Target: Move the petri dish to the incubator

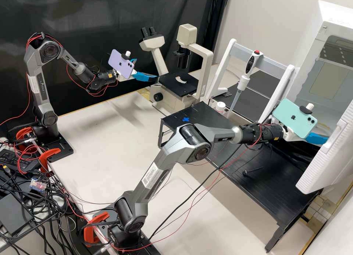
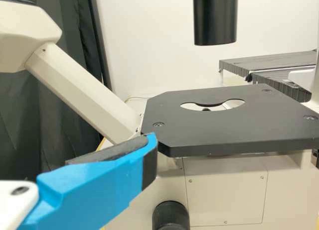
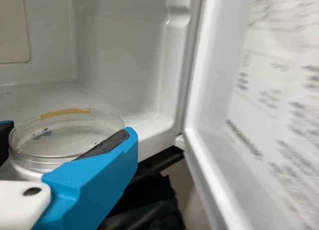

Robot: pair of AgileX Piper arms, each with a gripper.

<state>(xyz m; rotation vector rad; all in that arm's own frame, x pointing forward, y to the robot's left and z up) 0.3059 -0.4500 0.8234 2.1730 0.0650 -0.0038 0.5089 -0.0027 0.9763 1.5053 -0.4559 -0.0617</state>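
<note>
Right arm, from the bottom center of the high view to its right edge: the right gripper lies at the mouth of the white incubator, whose door stands open at the lower right of the frame. In the right wrist view, the petri dish, round and clear with a yellowish strip at its edge and a small bluish mark, is pinched between the two blue fingers, against the pale inner walls. Whether the dish is past the threshold cannot be told.

Left arm, upper left of the high view: the left gripper points toward the microscope at upper center, its fingers spread apart. The left wrist view shows one of these fingers near the black stage.

Surroundings, high view: a black platform extends from the center toward the lower right, bearing a blue cross near its far left corner. Behind it, right of center, a pipette hangs upright on a white frame. A purple phone is mounted on the left arm, a green phone on the right.
</note>
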